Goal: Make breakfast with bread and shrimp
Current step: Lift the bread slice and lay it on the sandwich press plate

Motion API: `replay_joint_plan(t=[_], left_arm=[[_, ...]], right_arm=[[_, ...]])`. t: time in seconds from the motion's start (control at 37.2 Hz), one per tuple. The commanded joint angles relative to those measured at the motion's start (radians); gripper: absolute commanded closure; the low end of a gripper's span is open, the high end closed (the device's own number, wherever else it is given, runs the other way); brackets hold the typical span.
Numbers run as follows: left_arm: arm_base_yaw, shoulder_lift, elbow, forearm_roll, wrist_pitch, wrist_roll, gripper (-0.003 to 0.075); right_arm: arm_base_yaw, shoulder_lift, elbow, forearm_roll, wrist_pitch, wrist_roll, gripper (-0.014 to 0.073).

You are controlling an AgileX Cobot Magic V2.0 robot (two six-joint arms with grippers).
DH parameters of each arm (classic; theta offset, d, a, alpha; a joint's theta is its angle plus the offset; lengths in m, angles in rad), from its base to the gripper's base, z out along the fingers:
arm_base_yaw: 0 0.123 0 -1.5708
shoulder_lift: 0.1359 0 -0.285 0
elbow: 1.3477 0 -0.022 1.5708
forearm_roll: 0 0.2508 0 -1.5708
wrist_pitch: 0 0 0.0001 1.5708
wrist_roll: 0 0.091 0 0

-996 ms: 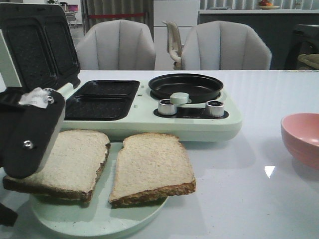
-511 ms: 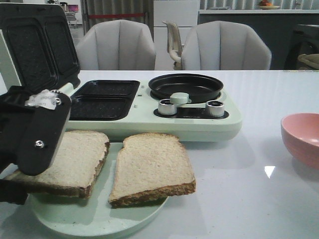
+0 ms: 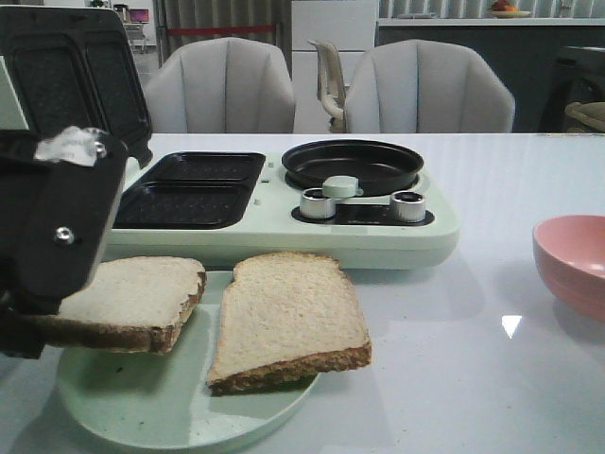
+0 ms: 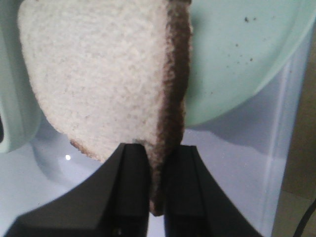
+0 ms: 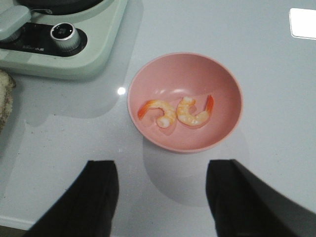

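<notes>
The left gripper [image 4: 157, 163] is clamping a bread slice [image 3: 128, 301] above the plate [image 3: 180, 411]; the right gripper [image 5: 160, 195] is gaping near the bowl [image 5: 185, 101].

Dining area of home or showroom: glossy white table [image 3: 492, 189], two grey padded chairs [image 3: 219, 85] behind, mint breakfast maker [image 3: 284, 203] on table, kitchen counter [image 3: 454, 21] at back.
</notes>
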Motion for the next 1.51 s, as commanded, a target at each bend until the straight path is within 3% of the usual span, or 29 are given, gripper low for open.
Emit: replay_joint_plan(t=[0.0,0.16,0.32,0.54,0.81,1.0,1.08,1.21,1.24,1.4,1.48], left_arm=[[-0.054,-0.103,-0.032,0.005,0.069,-0.013,0.0621],[-0.088,-0.251,-0.115,0.032,0.083,-0.013,0.0621],[0.01,-0.212,-0.209,0.306,-0.019,-0.016,0.0621],[0.276,0.065,-0.388,0.365,-0.313,-0.016,0.0621],[0.396,0.436,-0.716,0.365,-0.338,-0.016,0.0621],[0.448,0.606,-0.837,0.417,-0.374,-0.016,0.0612],[0.461,0.637,-0.848,0.419,-0.381,-0.016,0.0512],[0.462,0.643,-0.848,0.402,-0.382,-0.016,0.0196],[0.462,0.643,-0.848,0.396,-0.381,-0.016,0.0162],[0.444,0.565,-0.848,0.254,-0.341,-0.016,0.015],[0.427,0.486,-0.848,0.074,-0.283,-0.016,0.015]], right_arm=[[-0.006,0.004,-0.027,-0.005,-0.062,-0.008,0.0089],[-0.006,0.004,-0.027,-0.005,-0.062,-0.008,0.0089],[-0.006,0.004,-0.027,-0.005,-0.062,-0.008,0.0089],[-0.006,0.004,-0.027,-0.005,-0.062,-0.008,0.0089],[-0.006,0.004,-0.027,-0.005,-0.062,-0.008,0.0089],[-0.006,0.004,-0.027,-0.005,-0.062,-0.008,0.0089],[-0.006,0.004,-0.027,-0.005,-0.062,-0.008,0.0089],[-0.006,0.004,-0.027,-0.005,-0.062,-0.008,0.0089],[-0.006,0.004,-0.027,-0.005,-0.062,-0.008,0.0089],[-0.006,0.004,-0.027,-0.005,-0.062,-0.008,0.0089],[-0.006,0.004,-0.027,-0.005,-0.062,-0.008,0.0089]])
